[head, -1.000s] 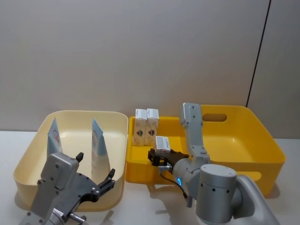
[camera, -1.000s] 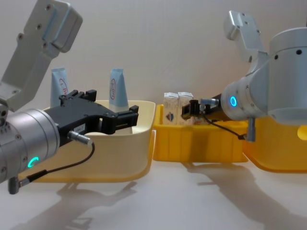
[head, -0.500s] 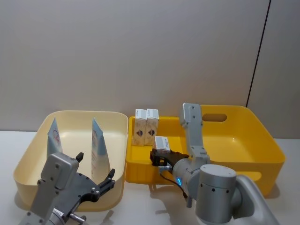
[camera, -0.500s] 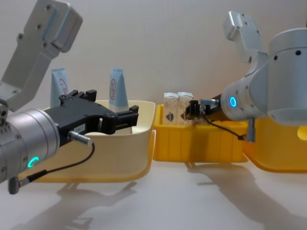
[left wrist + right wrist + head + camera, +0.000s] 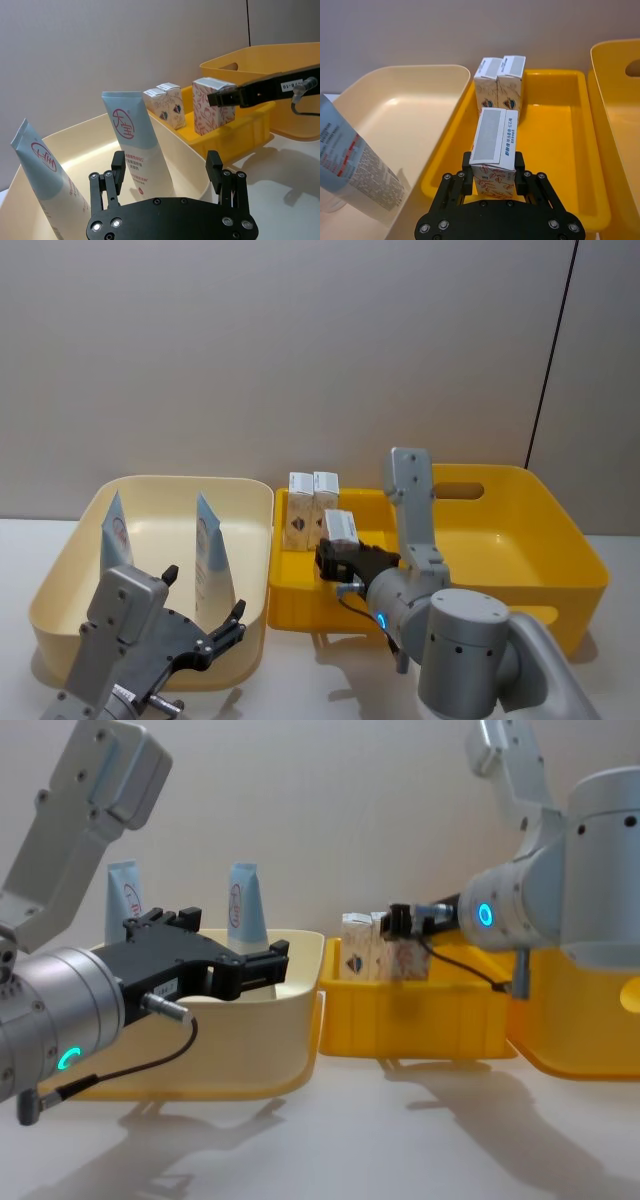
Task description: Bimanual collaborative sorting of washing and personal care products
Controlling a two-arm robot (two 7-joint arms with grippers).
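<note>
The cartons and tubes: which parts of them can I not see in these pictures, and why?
Held carton: in the right wrist view the right claw covers its lower end.
Two standing cartons: in the chest view the yellow tray's wall hides their lower parts.
Tubes: in the chest view the left claw and the cream bin's wall hide their lower ends.

White table [image 5: 400,1140] — cream tub [image 5: 260,1040], small yellow tray [image 5: 420,1020], big yellow bin [image 5: 530,540].

The head camera looks down on the cream bin [image 5: 160,525] and yellow tray [image 5: 300,605]; the chest camera sights low across the worktop [image 5: 400,1140]. Both wrist cameras, close in, share that tray.
</note>
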